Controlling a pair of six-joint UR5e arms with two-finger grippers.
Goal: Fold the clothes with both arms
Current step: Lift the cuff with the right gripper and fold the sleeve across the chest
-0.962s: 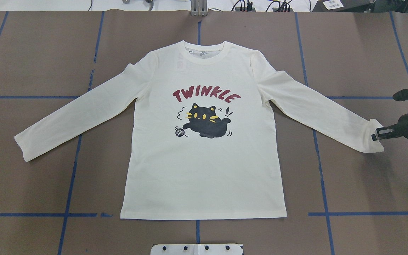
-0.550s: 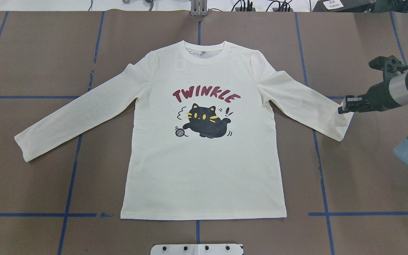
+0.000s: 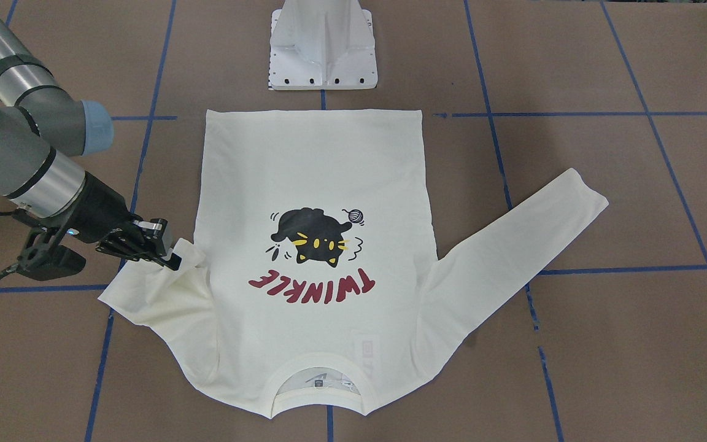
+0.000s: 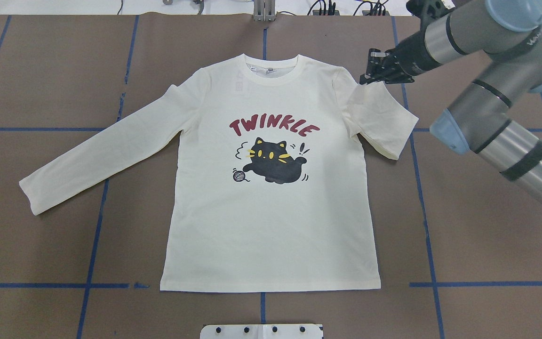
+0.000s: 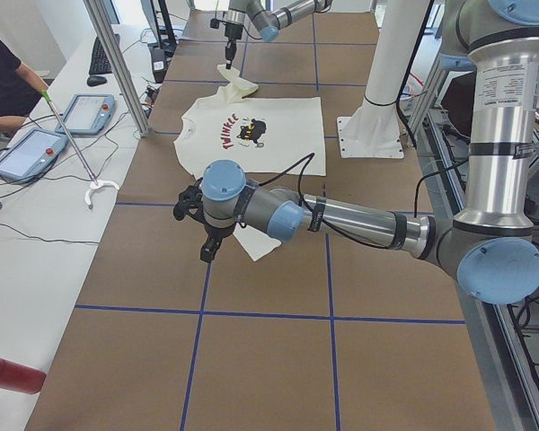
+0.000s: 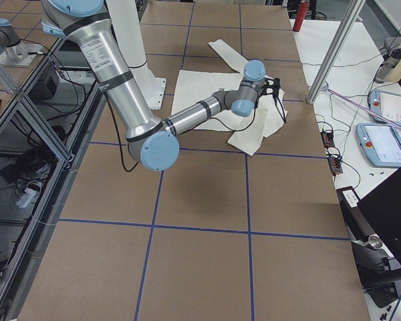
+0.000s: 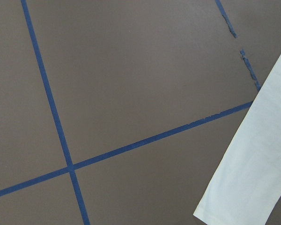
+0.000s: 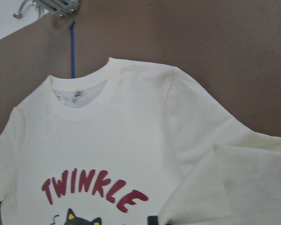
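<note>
The right fingers (image 4: 369, 75) are clamped shut on the cuff of the shirt's (image 4: 271, 226) right sleeve. They hold it lifted off the worktop (image 4: 40, 263) just beside the right shoulder, toward the far edge across from the robot. That sleeve is doubled back on itself: it runs out from the shoulder toward the right edge, turns at a soft fold, and comes back to the fingers. The right arm (image 4: 497, 141) comes in over the right edge and bends back toward the collar.

The rest of the shirt lies flat and face up in the middle of the worktop, with the black cat and red TWINKLE showing. Its collar points toward the far edge and its hem toward the near edge, close to the white pedestal (image 3: 323, 43). The left sleeve (image 4: 101, 155) is stretched straight and flat, slanting out toward the left edge.

The left arm (image 5: 359, 220) reaches out high over the left end of the worktop, and the left fingers (image 5: 210, 248) hang well above and out to the left of the left cuff. From where they show I cannot tell whether they are open or closed, but they do not touch the cloth. Blue tape (image 4: 94, 226) marks the brown worktop into squares, and one line passes under the left sleeve.
</note>
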